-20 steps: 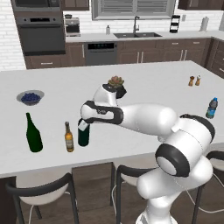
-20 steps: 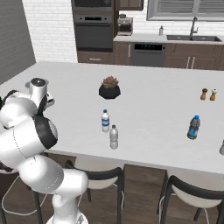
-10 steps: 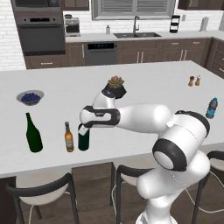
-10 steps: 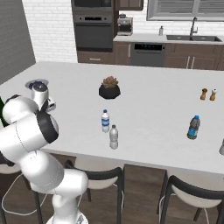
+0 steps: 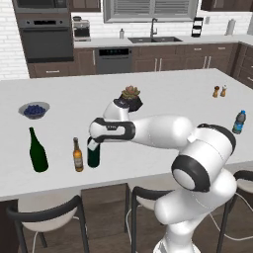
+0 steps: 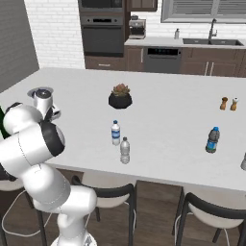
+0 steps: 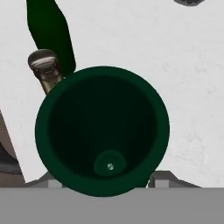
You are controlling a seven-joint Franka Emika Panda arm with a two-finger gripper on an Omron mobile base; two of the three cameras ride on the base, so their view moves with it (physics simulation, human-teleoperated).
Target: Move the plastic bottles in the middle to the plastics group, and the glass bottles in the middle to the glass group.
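The arm reaches out low over the counter [image 5: 163, 99], and the gripper [image 5: 94, 143] sits right on top of the green bottle [image 5: 93, 154], jaws clamped on its neck. The bottle stands upright on the counter near the front edge, just beside the beer bottle [image 5: 77, 155], with the wine bottle [image 5: 37, 150] a little further left. From the hand camera we look straight down on the green bottle [image 7: 103, 131], its neck tip close by the fingers, the beer bottle [image 7: 45, 66] touching its outline at the upper left and the wine bottle [image 7: 50, 30] beyond that. A bowl [image 5: 33, 109] of blue fruit sits behind the group. Over in the right view, two water bottles [image 6: 120, 141] stand close together mid-counter in front of a potted plant [image 6: 120, 96]. The blue bottle [image 6: 212, 140] stands well apart on the right, with two shakers [image 6: 228, 104] behind it
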